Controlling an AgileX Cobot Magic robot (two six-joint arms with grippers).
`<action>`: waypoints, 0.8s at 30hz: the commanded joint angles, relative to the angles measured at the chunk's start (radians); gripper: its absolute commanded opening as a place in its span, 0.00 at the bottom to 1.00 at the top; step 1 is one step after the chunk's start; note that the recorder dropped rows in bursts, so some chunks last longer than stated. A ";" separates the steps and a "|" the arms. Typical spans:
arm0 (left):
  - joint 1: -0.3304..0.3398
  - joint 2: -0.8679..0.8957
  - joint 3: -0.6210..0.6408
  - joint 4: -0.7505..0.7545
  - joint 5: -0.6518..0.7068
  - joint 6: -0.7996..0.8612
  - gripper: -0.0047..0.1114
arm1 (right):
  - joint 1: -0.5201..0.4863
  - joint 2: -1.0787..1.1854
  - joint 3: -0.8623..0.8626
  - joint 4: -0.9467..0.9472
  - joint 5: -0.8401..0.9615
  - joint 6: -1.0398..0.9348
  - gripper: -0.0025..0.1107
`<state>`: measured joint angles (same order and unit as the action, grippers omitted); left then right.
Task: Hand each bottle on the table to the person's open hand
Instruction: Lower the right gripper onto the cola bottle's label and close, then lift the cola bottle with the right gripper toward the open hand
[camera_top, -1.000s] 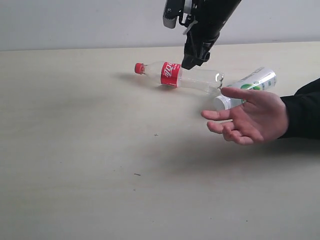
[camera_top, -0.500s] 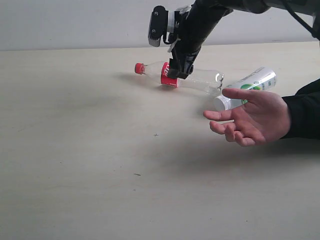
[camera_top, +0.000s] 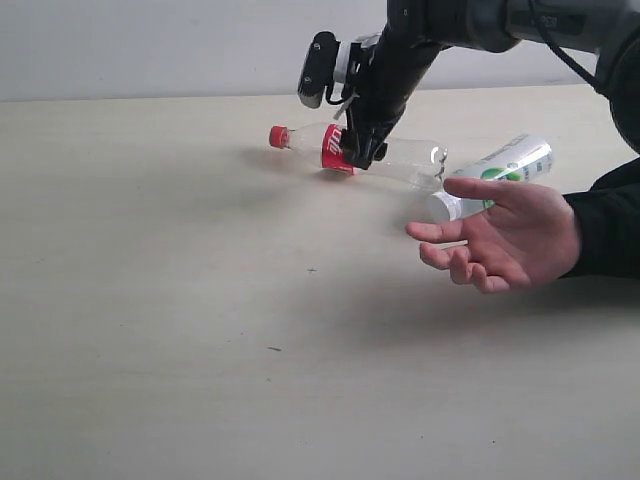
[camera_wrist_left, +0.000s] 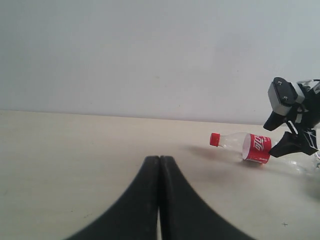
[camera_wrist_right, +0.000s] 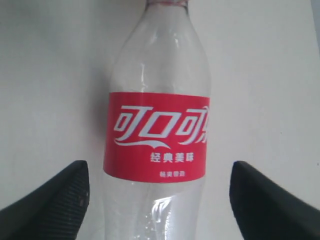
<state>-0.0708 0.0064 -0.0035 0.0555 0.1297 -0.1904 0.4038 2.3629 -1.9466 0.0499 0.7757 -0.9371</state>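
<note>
The slim clear bottle (camera_top: 400, 160) with red cap and red label lies on its side on the table (camera_top: 200, 330), cap pointing left. My right gripper (camera_top: 358, 152) hangs low over its label, open, one finger on each side (camera_wrist_right: 160, 172) with gaps to the bottle (camera_wrist_right: 157, 135). A clear white-capped bottle (camera_top: 505, 162) with a green-white label lies behind the person's open hand (camera_top: 505, 238). My left gripper (camera_wrist_left: 160, 160) is shut on nothing, high over bare table, and sees the red-label bottle (camera_wrist_left: 250, 147) ahead. The other bottle is out of view.
The person's dark sleeve (camera_top: 605, 225) comes in from the right edge. A pale wall (camera_top: 150, 45) runs behind the table's far edge.
My right gripper has moved left along the bottle and dropped lower, from above the clear body to around the red label. The hand and both bottles stay put.
</note>
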 joint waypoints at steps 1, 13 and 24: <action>0.002 -0.006 0.003 -0.009 -0.005 0.001 0.04 | -0.009 0.014 -0.007 -0.062 -0.041 0.064 0.67; 0.002 -0.006 0.003 -0.009 -0.005 0.001 0.04 | -0.010 0.059 -0.007 -0.074 -0.067 0.076 0.67; 0.002 -0.006 0.003 -0.009 -0.005 0.001 0.04 | -0.010 0.091 -0.007 -0.108 -0.074 0.098 0.48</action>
<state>-0.0708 0.0064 -0.0035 0.0555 0.1297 -0.1904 0.3998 2.4519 -1.9466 -0.0310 0.7084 -0.8559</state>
